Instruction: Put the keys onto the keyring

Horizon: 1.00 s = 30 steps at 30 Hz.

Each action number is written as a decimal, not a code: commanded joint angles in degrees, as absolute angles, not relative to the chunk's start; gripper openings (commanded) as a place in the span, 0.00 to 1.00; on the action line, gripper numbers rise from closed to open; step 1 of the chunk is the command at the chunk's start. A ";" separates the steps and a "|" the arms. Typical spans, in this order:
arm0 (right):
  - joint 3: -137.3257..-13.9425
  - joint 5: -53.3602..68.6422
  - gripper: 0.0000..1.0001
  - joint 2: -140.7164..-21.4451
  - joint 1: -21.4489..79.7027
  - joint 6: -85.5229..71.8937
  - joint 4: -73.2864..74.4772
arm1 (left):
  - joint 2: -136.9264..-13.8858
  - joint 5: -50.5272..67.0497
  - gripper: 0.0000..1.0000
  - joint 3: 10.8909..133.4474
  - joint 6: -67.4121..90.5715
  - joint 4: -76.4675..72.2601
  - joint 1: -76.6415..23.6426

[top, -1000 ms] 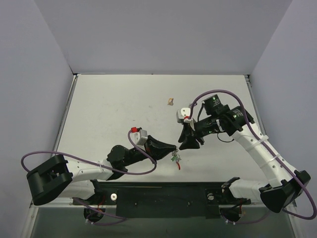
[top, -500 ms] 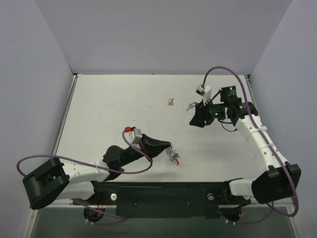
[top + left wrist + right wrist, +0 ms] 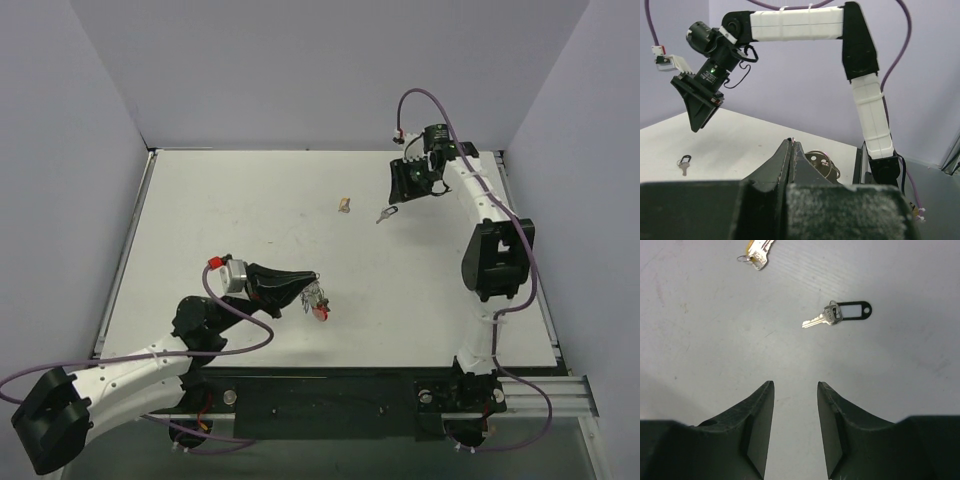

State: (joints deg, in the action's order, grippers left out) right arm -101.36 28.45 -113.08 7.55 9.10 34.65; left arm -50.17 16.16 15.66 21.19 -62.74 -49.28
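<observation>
Silver-grey, with a red bit among it, the bunch of keys (image 3: 318,302) hung at the tip of the left gripper (image 3: 305,290), whose jaws were pressed together on it, well to the near side of the small tan lump (image 3: 344,205) on the white table (image 3: 220,220). Just to the right of that lump lay a single key (image 3: 826,316) with a black-framed tag, and the right gripper (image 3: 795,386) hovered farther right of the lump and toward the back, its jaws apart over bare tabletop.
</observation>
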 commanded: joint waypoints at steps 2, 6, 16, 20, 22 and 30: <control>-116.78 25.49 0.36 -125.91 7.91 11.88 47.18 | -44.65 20.30 0.00 16.17 17.93 -55.99 -45.80; -125.14 20.84 0.37 -132.43 8.53 9.32 47.64 | -41.75 19.95 0.00 14.25 17.84 -54.84 -44.21; -133.15 21.79 0.35 -140.18 8.53 7.11 46.76 | -37.79 15.21 0.00 9.40 21.27 -56.79 -43.86; -134.99 24.96 0.34 -141.94 8.44 9.75 48.16 | -37.88 15.55 0.00 10.11 20.83 -54.76 -43.33; -135.61 26.36 0.34 -142.12 8.17 10.02 48.52 | -38.67 15.82 0.00 10.46 20.92 -55.19 -42.98; -135.70 26.63 0.32 -142.82 7.91 6.25 47.99 | -41.22 16.43 0.00 11.16 21.45 -56.51 -42.98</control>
State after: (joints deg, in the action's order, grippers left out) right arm -133.71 25.63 -142.41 8.23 8.73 45.95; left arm -41.12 16.51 8.60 20.73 -52.88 -43.33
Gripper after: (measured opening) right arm 0.325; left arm 0.019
